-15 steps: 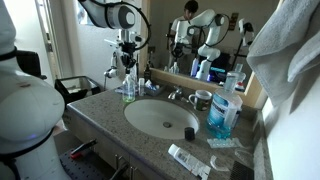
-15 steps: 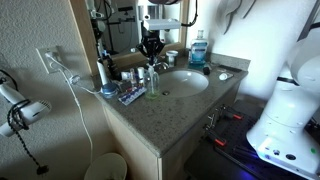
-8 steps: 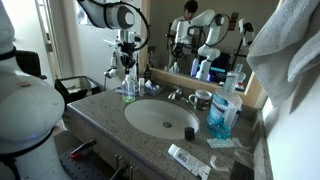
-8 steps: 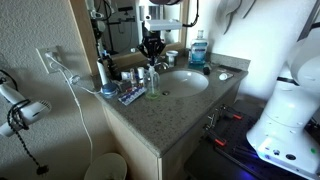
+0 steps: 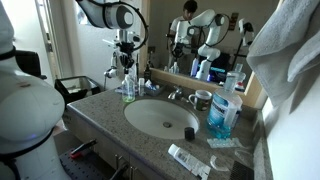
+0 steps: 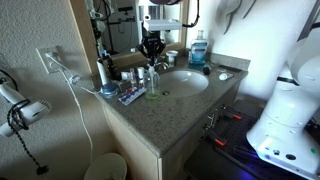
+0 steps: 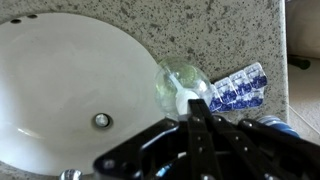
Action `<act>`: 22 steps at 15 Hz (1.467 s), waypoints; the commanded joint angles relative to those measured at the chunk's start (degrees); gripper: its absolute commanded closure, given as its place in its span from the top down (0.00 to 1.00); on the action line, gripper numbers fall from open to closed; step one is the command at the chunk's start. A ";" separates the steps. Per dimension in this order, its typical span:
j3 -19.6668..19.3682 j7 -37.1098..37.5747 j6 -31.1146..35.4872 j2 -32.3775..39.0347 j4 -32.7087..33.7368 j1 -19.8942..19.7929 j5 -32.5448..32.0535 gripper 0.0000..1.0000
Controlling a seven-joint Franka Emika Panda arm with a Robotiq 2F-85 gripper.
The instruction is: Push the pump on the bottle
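The slim clear bottle (image 5: 128, 90) with its white pump stands on the granite counter beside the sink, and shows in both exterior views (image 6: 153, 82). In the wrist view I look down on the bottle (image 7: 176, 80) and see the pump (image 7: 186, 101) just beyond my fingertips. My gripper (image 5: 125, 62) hangs straight above it, with its fingers pressed together and holding nothing. The gripper (image 7: 195, 116) tips overlap the pump head; I cannot tell whether they touch. It also shows from the side (image 6: 152, 52).
The white sink basin (image 7: 60, 70) lies beside the bottle, with its faucet (image 5: 175, 95) behind. A blister pack (image 7: 238, 88) lies on the bottle's other side. A large blue mouthwash bottle (image 5: 222, 112), a mug (image 5: 202, 99) and a toothpaste tube (image 5: 188, 160) stand further along.
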 commanded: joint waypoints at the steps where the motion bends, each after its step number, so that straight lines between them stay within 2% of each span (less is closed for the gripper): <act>1: 1.11 4.08 2.84 2.93 -4.16 -0.23 -0.67 0.04; 5: 0.74 5.92 3.37 3.33 -2.87 -0.71 -2.42 0.04; 22: -0.03 4.55 0.55 3.05 1.87 -1.14 -0.41 0.04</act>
